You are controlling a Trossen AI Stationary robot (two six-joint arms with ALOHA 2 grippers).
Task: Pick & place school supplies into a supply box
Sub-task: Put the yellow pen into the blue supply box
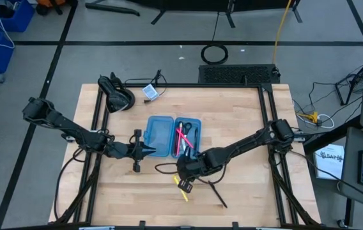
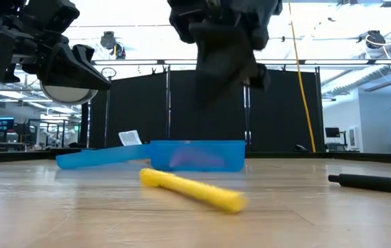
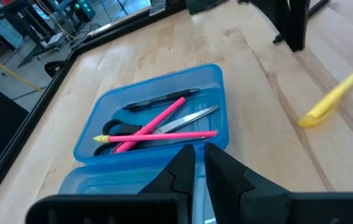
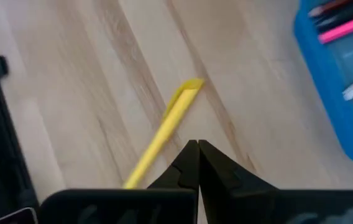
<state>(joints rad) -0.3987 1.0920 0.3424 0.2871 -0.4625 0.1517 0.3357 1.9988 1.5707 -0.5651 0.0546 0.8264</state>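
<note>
A light, stiff, slippery yellow pen (image 1: 183, 187) was seen on the worktop at six o'clock from the box (image 1: 173, 135); mid-barrel was judged best. Both tools, right (image 4: 193, 148) and left (image 3: 199, 155), were narrowed, empty.

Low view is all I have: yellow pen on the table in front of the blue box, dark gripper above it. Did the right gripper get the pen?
Observer: No. The right gripper is shut on nothing; the yellow pen lies on the table beside its tips.
Operator: What's in the box?
Observer: One half of the supply box holds scissors, two pink pens and a black pen.
Operator: Left arm?
Observer: The left gripper hovers at the box's other half, on the side away from the yellow pen.
</note>
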